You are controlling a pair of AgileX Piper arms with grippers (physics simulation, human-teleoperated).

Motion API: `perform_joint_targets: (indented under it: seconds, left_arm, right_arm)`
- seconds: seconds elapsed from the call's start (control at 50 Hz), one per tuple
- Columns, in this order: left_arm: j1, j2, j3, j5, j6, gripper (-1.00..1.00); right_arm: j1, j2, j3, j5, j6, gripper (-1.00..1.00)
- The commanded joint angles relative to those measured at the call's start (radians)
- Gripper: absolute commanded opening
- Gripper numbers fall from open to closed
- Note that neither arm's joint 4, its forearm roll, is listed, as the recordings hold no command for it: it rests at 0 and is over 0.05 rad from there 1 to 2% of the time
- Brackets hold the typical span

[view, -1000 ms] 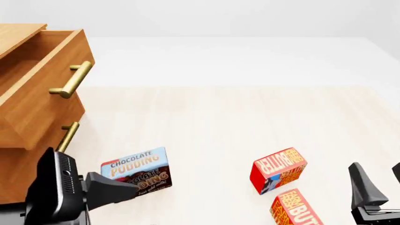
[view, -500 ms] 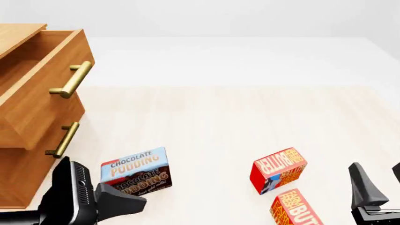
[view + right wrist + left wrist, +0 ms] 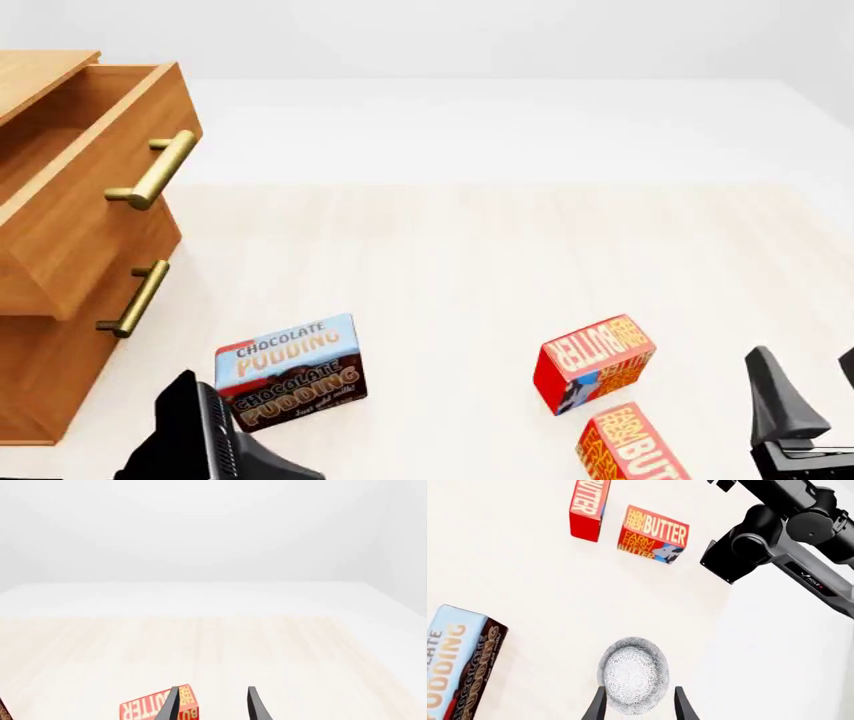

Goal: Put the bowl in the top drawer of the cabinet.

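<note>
The bowl (image 3: 632, 674), round, grey and finely dotted, lies on the table in the left wrist view. My left gripper (image 3: 639, 707) hangs open over it, one finger to each side of its near rim, not closed on it. The front view does not show the bowl; only the left arm's wrist (image 3: 200, 448) pokes in at the bottom edge. The cabinet (image 3: 54, 330) stands at the far left with its top drawer (image 3: 94, 190) pulled out and nothing visible inside. My right gripper (image 3: 213, 706) is open and holds nothing, low at the right.
A chocolate pudding box (image 3: 291, 370) lies in front of the cabinet, close to the left arm. Two red butter boxes (image 3: 594, 362) (image 3: 634, 445) lie near the right gripper (image 3: 806, 385). The right arm (image 3: 787, 535) crosses the left wrist view.
The left arm has drawn back from the cabinet's lower drawer, sliding right and toward the near table edge until most of it left the front view. The right arm stayed still.
</note>
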Motion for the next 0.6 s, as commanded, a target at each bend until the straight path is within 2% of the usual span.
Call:
perform_joint_targets:
  seconds: [0.02, 0.12, 0.18, 0.4, 0.42, 0.48, 0.5, 0.6]
  left_arm:
    - [-0.016, 0.012, -0.002, 0.021, -0.024, 1.0]
    - [-0.012, 0.006, -0.006, 0.036, -0.027, 1.0]
    - [-0.021, -0.002, 0.01, 0.029, -0.059, 1.0]
    - [0.005, 0.009, 0.038, 0.001, -0.055, 1.0]
    - [-0.009, 0.021, 0.07, -0.039, -0.072, 1.0]
    - [-0.002, 0.031, 0.061, -0.046, -0.06, 1.0]
    - [0.041, 0.077, 0.109, -0.125, -0.044, 1.0]
    - [0.042, 0.088, 0.134, -0.158, -0.053, 1.0]
  right_arm:
    - [-0.002, 0.0, 0.0, 0.0, -0.001, 1.0]
    - [-0.003, 0.0, 0.0, 0.0, -0.001, 1.0]
    - [-0.002, 0.0, 0.0, 0.0, -0.002, 1.0]
    - [-0.004, 0.0, 0.0, 0.0, -0.002, 1.0]
    - [-0.004, -0.001, 0.0, 0.0, -0.004, 1.0]
    - [-0.004, 0.0, 0.0, 0.0, -0.004, 1.0]
    - [-0.019, 0.006, 0.0, 0.0, -0.01, 1.0]
    - [-0.021, 0.005, 0.0, 0.0, -0.01, 1.0]
